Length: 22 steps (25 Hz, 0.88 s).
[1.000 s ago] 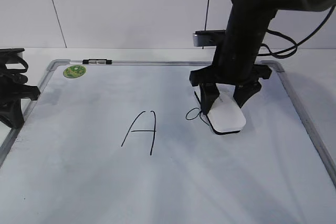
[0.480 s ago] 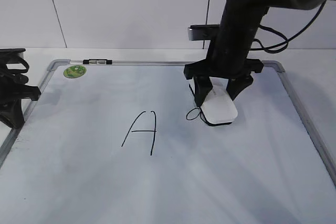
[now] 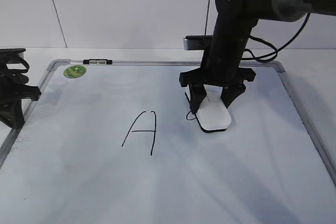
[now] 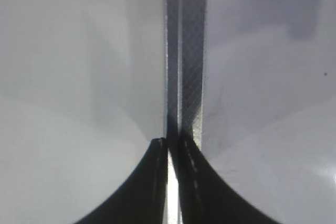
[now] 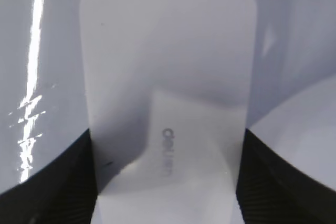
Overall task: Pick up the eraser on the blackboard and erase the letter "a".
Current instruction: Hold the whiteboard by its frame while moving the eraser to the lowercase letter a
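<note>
Right black tool [image 3: 212, 109] clamped on white rounded-rect. plastic eraser [image 3: 213, 116], fingers on both long sides; grey lettering visible on top in right wrist view. Eraser flat on large white dry-erase board w/ silver-grey frame [image 3: 294, 103], right of centre, covering most of small black handwritten letter "a" [image 3: 190, 115]; only a loop showing at eraser's left edge. Big black capital "A" [image 3: 140, 131] further left. Green round sticker [image 3: 74, 71] at far-left corner. Left black tool [image 4: 170, 153] nearly shut, tips over board's left frame edge.
</note>
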Available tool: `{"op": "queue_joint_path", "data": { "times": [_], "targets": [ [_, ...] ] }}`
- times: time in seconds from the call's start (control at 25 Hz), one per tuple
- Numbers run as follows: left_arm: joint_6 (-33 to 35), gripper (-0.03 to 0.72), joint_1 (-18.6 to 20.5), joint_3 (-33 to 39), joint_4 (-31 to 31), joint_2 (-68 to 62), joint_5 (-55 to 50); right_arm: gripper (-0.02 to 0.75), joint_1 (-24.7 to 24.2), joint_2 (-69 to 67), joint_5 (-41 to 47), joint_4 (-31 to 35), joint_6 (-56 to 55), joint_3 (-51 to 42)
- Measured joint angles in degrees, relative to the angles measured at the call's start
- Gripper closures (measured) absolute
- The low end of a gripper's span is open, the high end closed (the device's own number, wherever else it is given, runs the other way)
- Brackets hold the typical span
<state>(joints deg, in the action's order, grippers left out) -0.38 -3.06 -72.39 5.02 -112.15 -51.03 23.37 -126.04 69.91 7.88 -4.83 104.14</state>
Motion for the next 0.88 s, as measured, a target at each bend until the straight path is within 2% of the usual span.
{"op": "queue_joint_path", "data": {
  "times": [0.88],
  "targets": [
    [0.00, 0.651, 0.00, 0.00, -0.10, 0.00, 0.10, 0.195, 0.38, -1.45, 0.60, 0.11, 0.03, 0.82]
  ]
}}
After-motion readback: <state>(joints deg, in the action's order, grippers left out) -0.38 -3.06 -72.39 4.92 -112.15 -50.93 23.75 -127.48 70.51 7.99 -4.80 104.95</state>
